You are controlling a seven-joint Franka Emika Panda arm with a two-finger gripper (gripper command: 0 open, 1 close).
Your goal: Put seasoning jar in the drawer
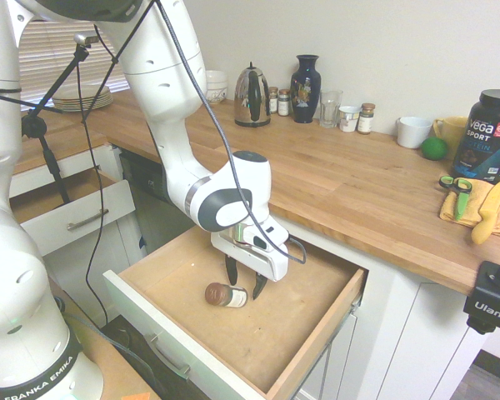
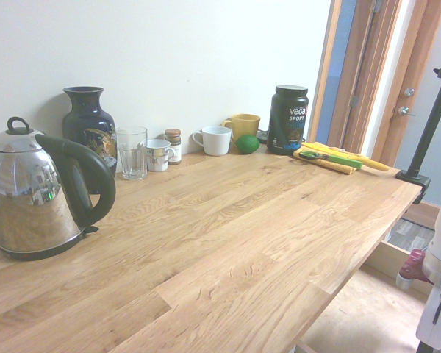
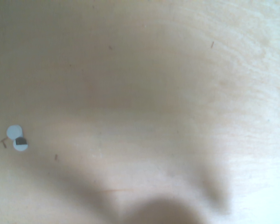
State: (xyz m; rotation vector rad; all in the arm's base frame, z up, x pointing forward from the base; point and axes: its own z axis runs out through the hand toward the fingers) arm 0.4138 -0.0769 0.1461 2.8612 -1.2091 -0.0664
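**Inspector:** Your small glass seasoning jar, brown-lidded with a white label, lies on its side on the light wooden floor of the wide open drawer.

**Operator:** And the gripper?

**Inspector:** You have it pointing down just above the jar, black fingers spread, gripping nothing.

Inside the drawer, only the seasoning jar lies beneath the gripper; surrounding floor bare.
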